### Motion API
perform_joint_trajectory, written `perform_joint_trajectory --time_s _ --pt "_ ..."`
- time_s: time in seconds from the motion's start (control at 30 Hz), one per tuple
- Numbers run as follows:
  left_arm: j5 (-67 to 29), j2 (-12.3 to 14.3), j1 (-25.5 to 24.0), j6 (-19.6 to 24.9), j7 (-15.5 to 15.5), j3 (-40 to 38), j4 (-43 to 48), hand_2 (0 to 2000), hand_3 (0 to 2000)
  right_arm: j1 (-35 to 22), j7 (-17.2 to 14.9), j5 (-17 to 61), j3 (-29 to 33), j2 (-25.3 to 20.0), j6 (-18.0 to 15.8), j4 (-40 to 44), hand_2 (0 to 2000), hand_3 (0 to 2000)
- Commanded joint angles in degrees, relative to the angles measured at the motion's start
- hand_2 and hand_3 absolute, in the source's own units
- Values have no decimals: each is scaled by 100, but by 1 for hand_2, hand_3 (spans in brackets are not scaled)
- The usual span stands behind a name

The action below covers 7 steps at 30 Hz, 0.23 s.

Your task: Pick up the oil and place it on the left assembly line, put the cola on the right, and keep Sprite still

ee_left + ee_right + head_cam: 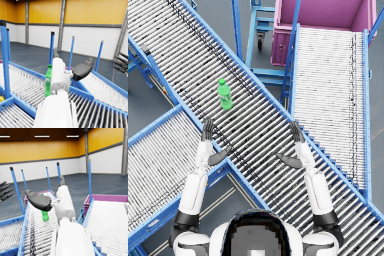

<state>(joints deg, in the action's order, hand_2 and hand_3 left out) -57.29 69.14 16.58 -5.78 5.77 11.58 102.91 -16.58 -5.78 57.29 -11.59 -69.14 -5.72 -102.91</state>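
Hovering over the middle roller conveyor (263, 130), the left robot hand (209, 144) and right robot hand (297, 147) are both hanging released, fingers spread, gripping nothing. The green Sprite bottle (224, 94) is standing upright just ahead of the left one. Oil and cola aren't showing, so any forward reach is risking a knock that topples the Sprite.

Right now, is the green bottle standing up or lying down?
Standing up. The green bottle sits on its base on the middle conveyor rollers, cap on top.
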Motion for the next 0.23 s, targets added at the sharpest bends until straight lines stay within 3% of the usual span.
perform_joint_trajectory --time_s 0.03,0.23 --pt "0 0 0 0 0 0 0 0 0 0 0 0 0 0 0 0 0 0" --pt "0 0 0 0 0 0 0 0 0 0 0 0 0 0 0 0 0 0"
